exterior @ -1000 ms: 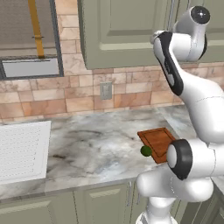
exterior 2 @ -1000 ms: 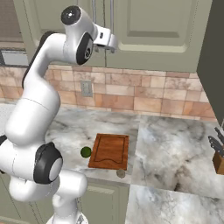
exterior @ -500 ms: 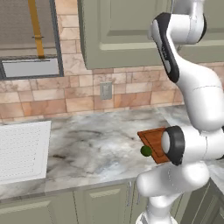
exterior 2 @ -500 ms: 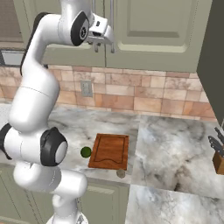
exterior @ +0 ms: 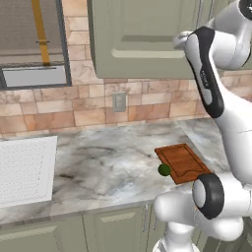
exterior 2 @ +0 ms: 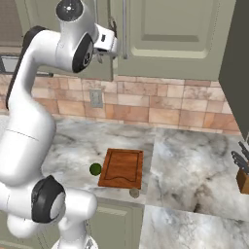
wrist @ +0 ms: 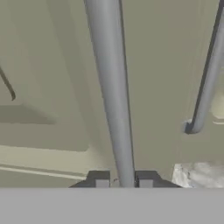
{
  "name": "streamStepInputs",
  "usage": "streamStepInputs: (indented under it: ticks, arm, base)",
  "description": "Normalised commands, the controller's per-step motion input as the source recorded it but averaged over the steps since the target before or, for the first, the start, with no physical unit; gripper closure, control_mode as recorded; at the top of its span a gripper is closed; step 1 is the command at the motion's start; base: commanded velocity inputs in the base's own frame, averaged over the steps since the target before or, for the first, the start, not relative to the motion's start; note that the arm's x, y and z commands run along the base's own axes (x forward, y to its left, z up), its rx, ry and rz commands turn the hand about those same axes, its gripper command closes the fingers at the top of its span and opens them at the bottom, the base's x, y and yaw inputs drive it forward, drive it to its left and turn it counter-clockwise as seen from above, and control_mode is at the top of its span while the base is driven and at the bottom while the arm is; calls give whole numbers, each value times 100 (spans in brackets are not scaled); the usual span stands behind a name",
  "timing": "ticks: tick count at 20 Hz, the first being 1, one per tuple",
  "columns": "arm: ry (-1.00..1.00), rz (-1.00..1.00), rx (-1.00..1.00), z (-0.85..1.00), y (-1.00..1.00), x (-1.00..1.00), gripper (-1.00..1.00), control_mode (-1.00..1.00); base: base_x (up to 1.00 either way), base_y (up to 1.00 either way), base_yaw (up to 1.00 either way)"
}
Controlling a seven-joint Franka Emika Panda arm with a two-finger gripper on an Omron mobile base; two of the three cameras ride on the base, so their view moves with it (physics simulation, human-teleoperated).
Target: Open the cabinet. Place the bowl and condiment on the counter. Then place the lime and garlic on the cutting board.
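My gripper (wrist: 124, 183) is shut on the left silver bar handle (wrist: 111, 87) of the olive-green cabinet (exterior 2: 180, 34); the bar runs up between my two finger tips. From the right base view the gripper (exterior 2: 113, 38) sits at the doors' lower edge beside that handle (exterior 2: 124, 24). The left cabinet door is only slightly ajar, so the bowl and condiment are hidden. Below, the lime (exterior 2: 96, 169) lies on the counter (exterior 2: 194, 160) just left of the cutting board (exterior 2: 122, 168), and the garlic (exterior 2: 134, 193) rests at the board's near edge. The lime (exterior: 164, 170) touches the board (exterior: 183, 162).
A second bar handle (wrist: 210, 74) hangs to the right on the neighbouring door. A knife block (exterior 2: 241, 170) stands at the counter's far right. A wall outlet (exterior: 118, 102) sits on the brick backsplash. A white ribbed drainboard (exterior: 24, 167) lies on the left.
The arm has lifted and pushed the hand onto the cabinet's left handle, and the jaws have closed from wide open onto the bar. Lime, garlic and board have not moved.
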Motion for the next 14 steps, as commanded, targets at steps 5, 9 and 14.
streamStepInputs:
  ticks: [5, 9, 14]
  arm:
    - [-19, 32, 0, -31, 92, -100, 100, -100]
    - [-10, 29, 0, -13, 100, -100, 100, -100]
    - [-1, 9, 6, 11, 31, -89, -100, -100]
  base:
    - [0, 0, 0]
    - [0, 0, 0]
    - [0, 0, 0]
